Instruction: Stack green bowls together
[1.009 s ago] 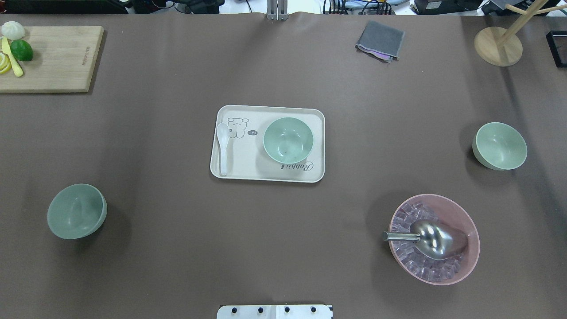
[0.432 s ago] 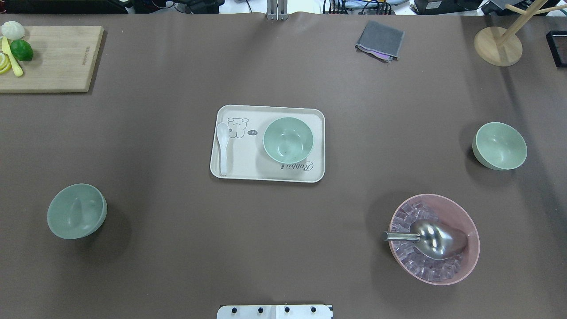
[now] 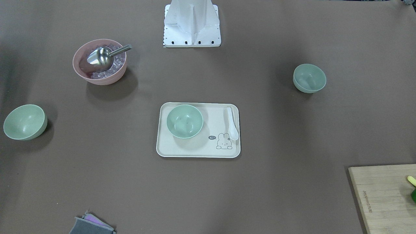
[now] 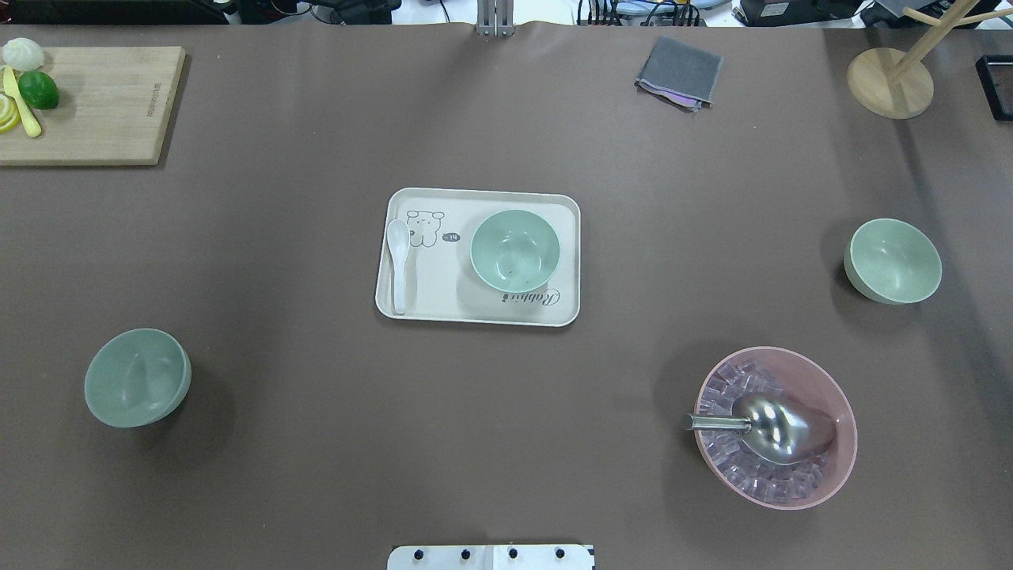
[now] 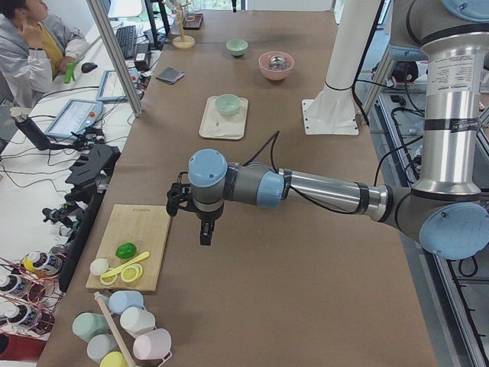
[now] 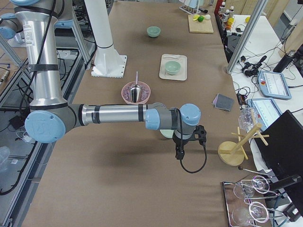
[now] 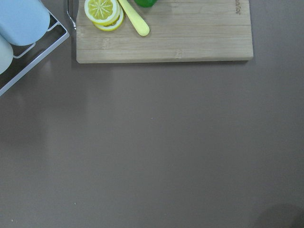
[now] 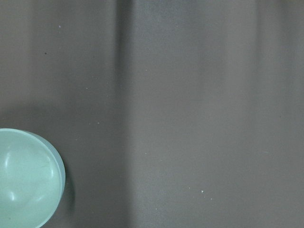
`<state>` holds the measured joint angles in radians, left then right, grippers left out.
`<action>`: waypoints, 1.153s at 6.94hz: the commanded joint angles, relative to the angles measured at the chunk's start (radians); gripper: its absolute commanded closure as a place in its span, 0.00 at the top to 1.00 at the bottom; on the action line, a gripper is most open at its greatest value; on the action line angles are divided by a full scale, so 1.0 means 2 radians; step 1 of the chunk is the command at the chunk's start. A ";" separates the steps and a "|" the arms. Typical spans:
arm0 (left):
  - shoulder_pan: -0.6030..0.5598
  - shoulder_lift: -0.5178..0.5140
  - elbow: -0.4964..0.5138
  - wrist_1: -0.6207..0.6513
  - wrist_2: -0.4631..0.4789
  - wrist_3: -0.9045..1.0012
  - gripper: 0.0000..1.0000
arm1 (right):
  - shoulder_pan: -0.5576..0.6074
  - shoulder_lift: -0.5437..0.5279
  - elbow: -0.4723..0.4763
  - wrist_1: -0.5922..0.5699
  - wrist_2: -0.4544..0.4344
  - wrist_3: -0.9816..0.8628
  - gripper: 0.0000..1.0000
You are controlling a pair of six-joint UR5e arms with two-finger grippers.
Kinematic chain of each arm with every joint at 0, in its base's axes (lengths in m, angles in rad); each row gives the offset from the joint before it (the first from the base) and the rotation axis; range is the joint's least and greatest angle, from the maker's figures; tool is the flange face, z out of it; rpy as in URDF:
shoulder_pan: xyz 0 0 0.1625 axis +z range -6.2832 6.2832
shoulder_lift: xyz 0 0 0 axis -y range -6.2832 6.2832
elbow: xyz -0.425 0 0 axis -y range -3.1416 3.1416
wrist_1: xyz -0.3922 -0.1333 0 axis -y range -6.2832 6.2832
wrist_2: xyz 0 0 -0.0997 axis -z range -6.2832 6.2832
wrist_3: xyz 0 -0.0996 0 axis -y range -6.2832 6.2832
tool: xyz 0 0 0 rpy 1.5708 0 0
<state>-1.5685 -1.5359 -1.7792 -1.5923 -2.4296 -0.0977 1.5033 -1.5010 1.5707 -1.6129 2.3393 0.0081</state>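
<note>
Three pale green bowls stand apart on the brown table. One [image 4: 515,250] sits on the cream tray [image 4: 475,318] at the middle. One [image 4: 137,378] stands near the front left and one [image 4: 893,261] at the right. The right one also shows in the right wrist view [image 8: 26,178]. My left gripper [image 5: 205,229] hangs over the table near the cutting board, seen only in the exterior left view. My right gripper [image 6: 179,153] hangs just beyond the right bowl, seen only in the exterior right view. I cannot tell whether either is open or shut.
A pink bowl [image 4: 839,412] with ice and a metal scoop stands front right. A white spoon [image 4: 398,265] lies on the tray. A cutting board [image 4: 103,103] with lemon and lime is far left, a grey cloth [image 4: 679,71] and a wooden stand [image 4: 890,82] at the back right.
</note>
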 commanded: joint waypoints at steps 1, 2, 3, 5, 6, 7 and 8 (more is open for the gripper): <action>0.007 0.001 -0.002 -0.005 -0.001 0.002 0.98 | 0.000 -0.001 -0.004 0.024 0.000 0.001 1.00; 0.007 0.001 0.012 0.001 0.002 0.001 0.98 | -0.001 -0.013 -0.021 0.073 -0.001 0.001 1.00; 0.007 0.002 0.018 -0.009 0.007 0.001 0.98 | -0.001 -0.015 -0.040 0.114 0.001 0.003 1.00; 0.009 0.001 0.019 -0.004 0.019 -0.006 0.98 | -0.003 -0.016 -0.045 0.116 0.002 0.004 1.00; 0.017 0.002 0.021 -0.010 0.018 -0.002 0.98 | -0.007 -0.016 -0.050 0.116 0.002 0.003 1.00; 0.017 0.009 0.017 -0.011 0.017 -0.002 0.98 | -0.012 -0.016 -0.051 0.117 0.004 0.004 1.00; 0.025 0.005 0.015 -0.009 0.017 -0.005 0.98 | -0.032 -0.016 -0.056 0.117 0.005 0.005 1.00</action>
<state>-1.5325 -1.5248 -1.7439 -1.6114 -2.3953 -0.1032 1.4752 -1.5337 1.4693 -1.3800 2.3459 0.0163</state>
